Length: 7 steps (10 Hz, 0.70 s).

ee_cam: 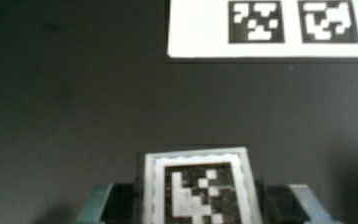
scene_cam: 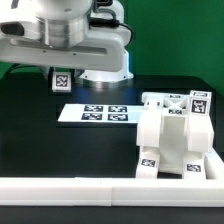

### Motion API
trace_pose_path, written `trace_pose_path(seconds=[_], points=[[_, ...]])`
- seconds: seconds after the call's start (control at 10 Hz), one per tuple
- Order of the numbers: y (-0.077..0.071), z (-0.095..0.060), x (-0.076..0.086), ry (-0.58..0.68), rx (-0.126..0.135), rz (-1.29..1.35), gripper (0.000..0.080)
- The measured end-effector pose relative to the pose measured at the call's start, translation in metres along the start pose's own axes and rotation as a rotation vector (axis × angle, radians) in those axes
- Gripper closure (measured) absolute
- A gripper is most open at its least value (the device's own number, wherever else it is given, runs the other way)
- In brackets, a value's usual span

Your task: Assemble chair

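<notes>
My gripper [scene_cam: 62, 72] hangs at the exterior view's upper left, above the black table, shut on a small white chair piece [scene_cam: 62, 80] that shows a black-and-white tag. In the wrist view that tagged piece [ee_cam: 197, 185] stands between the two dark fingers [ee_cam: 108, 200] of the gripper [ee_cam: 201, 208]; its lower end is cut off by the frame. The partly built chair [scene_cam: 172, 135], a white blocky body with tagged posts and panels, stands at the exterior view's right, well apart from the gripper.
The marker board [scene_cam: 95, 113] lies flat in the middle of the table, and it also shows beyond the held piece in the wrist view [ee_cam: 274, 28]. A long low white rail [scene_cam: 100, 189] runs along the front edge. The arm's base [scene_cam: 105, 60] stands behind.
</notes>
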<state>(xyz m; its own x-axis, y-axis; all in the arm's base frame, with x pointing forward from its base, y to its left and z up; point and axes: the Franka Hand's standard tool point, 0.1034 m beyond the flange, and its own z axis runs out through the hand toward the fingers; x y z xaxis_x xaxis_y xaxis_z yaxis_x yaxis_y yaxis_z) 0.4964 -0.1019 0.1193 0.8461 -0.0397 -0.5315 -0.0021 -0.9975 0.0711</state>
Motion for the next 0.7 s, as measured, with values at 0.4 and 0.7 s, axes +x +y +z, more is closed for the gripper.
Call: trace_pose_path(seconds=[0.4, 0.7], points=[[-0.064, -0.027, 0.018, 0.327, 0.027, 0.072, 0.0515], [-0.132, -0.066, 0.005, 0.57, 0.047, 0.124, 0.0515]])
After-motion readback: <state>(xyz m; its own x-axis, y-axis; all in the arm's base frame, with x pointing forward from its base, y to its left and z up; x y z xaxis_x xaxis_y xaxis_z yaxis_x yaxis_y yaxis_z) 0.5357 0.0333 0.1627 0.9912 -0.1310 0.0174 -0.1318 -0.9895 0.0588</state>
